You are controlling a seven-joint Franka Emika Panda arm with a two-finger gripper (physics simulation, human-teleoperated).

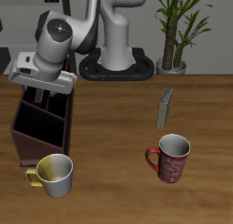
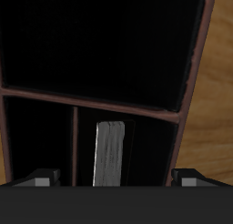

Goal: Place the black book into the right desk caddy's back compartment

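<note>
The dark brown right desk caddy (image 1: 41,127) stands near the table's edge, and its inside fills the wrist view (image 2: 196,73). My gripper (image 1: 44,93) hangs just over the caddy's back end. In the wrist view the black book (image 2: 109,153) stands on end inside the section right under the gripper (image 2: 116,179), its grey page edge facing up, behind a straight crosswise divider (image 2: 100,106). The fingertips (image 2: 41,179) stand wide apart, clear of the book on both sides. The gripper is open. In the exterior view the arm hides part of the book.
A short grey book (image 1: 165,106) stands upright mid-table. A red mug (image 1: 169,157) is nearer the front edge. A yellow mug (image 1: 53,173) stands just in front of the caddy. A potted plant (image 1: 175,32) is at the back.
</note>
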